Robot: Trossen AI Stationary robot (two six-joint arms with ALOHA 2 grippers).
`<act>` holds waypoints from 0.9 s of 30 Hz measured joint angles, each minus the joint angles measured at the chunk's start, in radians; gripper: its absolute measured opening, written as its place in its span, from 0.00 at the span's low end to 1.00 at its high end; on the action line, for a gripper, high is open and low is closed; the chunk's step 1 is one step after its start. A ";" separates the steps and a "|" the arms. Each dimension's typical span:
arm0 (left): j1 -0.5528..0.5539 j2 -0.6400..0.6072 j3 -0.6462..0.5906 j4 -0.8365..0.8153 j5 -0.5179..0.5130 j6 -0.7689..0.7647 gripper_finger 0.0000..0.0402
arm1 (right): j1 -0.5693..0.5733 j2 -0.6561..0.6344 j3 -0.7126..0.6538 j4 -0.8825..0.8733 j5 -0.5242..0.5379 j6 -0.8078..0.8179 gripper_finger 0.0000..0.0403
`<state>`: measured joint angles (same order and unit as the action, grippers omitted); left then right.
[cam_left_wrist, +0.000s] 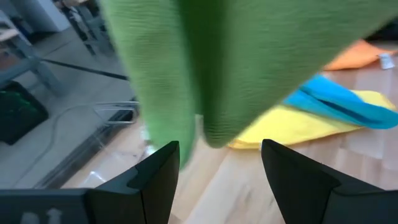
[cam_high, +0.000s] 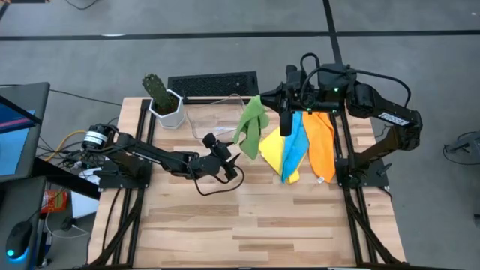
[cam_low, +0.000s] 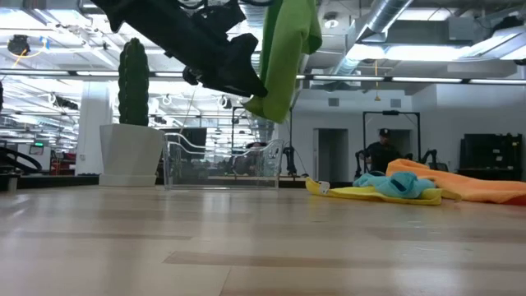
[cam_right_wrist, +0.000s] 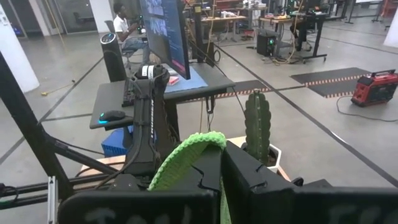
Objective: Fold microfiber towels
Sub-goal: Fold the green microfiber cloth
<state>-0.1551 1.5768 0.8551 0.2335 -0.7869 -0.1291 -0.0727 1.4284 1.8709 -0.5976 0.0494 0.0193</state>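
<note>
The right gripper (cam_right_wrist: 217, 180) pinches the green towel (cam_high: 251, 127) by its top edge and holds it hanging clear above the bench (cam_high: 247, 225). The left gripper (cam_left_wrist: 217, 165), fingers wide, hovers at the towel's lower hanging edge. This looks like the spreading step: next, the left fingers need to close on a bottom corner. The other towels (cam_high: 304, 146) lie heaped nearby.

The hanging towel (cam_high: 250, 129) is held up above the table (cam_high: 247, 225) by the right gripper (cam_high: 264, 96), near the back edge. The left gripper (cam_high: 238, 162) is just beside its lower end. To the right, three towels (cam_high: 304, 146) lie together on the table, overlapping. At the back left stands a potted cactus (cam_high: 161, 97), with a black panel behind the table.
</note>
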 joint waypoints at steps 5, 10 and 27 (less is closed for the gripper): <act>-0.001 0.000 0.000 -0.004 -0.086 0.017 0.55 | 0.000 0.000 0.000 0.000 0.000 0.007 0.07; 0.000 0.002 0.000 0.001 -0.043 0.017 0.55 | 0.000 0.000 0.000 0.003 0.000 0.008 0.08; 0.046 0.013 0.001 0.008 -0.038 0.013 0.45 | 0.000 0.000 0.000 0.008 -0.001 0.034 0.08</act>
<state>-0.1086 1.5902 0.8558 0.2413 -0.8249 -0.1158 -0.0723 1.4281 1.8709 -0.5897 0.0486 0.0528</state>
